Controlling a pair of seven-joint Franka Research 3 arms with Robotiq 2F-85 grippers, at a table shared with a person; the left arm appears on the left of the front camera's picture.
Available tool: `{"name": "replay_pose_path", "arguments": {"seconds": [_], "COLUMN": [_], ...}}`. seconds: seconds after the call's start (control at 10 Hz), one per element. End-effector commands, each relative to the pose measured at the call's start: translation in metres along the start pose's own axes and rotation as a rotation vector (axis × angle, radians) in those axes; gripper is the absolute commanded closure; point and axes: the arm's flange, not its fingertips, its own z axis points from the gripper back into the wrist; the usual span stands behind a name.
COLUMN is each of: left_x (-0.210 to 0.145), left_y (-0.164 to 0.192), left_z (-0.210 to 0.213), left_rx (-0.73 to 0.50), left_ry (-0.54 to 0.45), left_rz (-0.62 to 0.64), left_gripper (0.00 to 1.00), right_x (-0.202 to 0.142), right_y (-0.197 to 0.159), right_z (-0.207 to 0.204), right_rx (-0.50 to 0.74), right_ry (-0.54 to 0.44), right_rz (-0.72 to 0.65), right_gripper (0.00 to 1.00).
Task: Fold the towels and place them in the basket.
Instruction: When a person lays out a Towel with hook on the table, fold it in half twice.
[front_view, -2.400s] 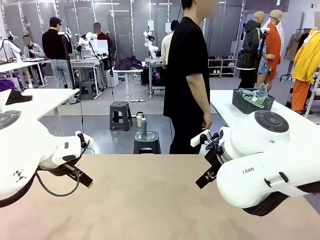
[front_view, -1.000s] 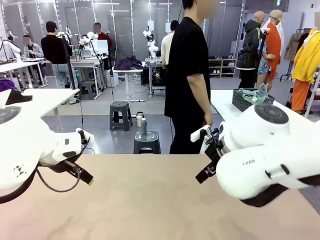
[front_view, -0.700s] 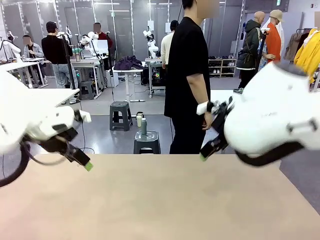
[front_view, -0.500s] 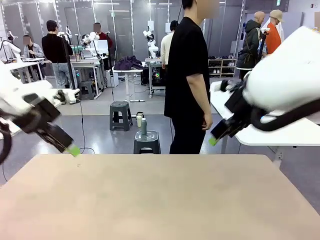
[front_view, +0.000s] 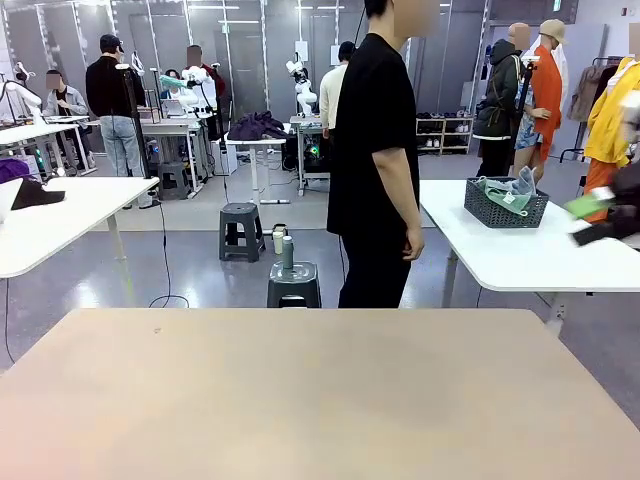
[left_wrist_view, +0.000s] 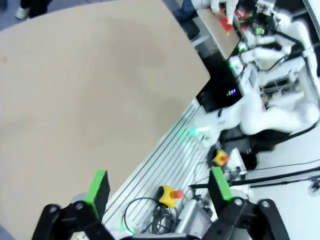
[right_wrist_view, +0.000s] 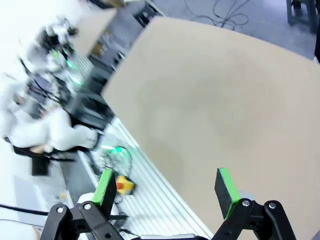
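Observation:
The dark grey basket (front_view: 505, 210) stands on a white side table (front_view: 520, 255) at the far right, beyond my own table. A mint-green towel (front_view: 512, 193) lies bunched inside it. My right gripper (front_view: 600, 215) is a blur at the right edge of the front view, high and beside that side table. In its wrist view the right gripper (right_wrist_view: 165, 186) is open with nothing between its green pads, looking down on the beige table (right_wrist_view: 215, 95). My left gripper (left_wrist_view: 159, 186) is open too and holds nothing, above the table's near edge (left_wrist_view: 165, 125).
A person in black (front_view: 375, 150) stands at the far edge of the beige table (front_view: 300, 390). A stool (front_view: 293, 283) with bottles is behind it. Yellow stop-button boxes (left_wrist_view: 171, 194) (right_wrist_view: 124, 185) and rails sit below the table's near edge.
Both arms have lifted off the table and swung outwards. The left arm has left the front view; the right one has gone to its right edge. Both grippers stayed open.

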Motion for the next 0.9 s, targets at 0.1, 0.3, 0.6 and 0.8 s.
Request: {"name": "replay_pose_path", "arguments": {"seconds": [0.1, 0.3, 0.6, 0.8], "left_x": [-0.044, -0.089, -0.130, -0.140], "left_y": [0.061, 0.087, 0.114, 0.109], "left_z": [0.072, 0.116, 0.151, 0.141], "left_rx": [-0.117, -0.111, -0.099, -0.085], "left_ry": [-0.211, -0.303, -0.374, -0.377], "left_rz": [0.064, 0.083, 0.124, 0.152], "left_gripper": [0.00, 0.00, 0.00, 0.00], "right_x": [-0.046, -0.082, -0.106, -0.115], "right_y": [-0.064, -0.088, -0.098, -0.105], "right_z": [0.059, 0.082, 0.095, 0.095], "right_rx": [0.118, 0.129, 0.118, 0.119], "right_ry": [-0.156, -0.205, -0.235, -0.236], "right_rz": [-0.128, -0.195, -0.206, -0.245], "right_gripper": [0.00, 0.00, 0.00, 0.00]}}
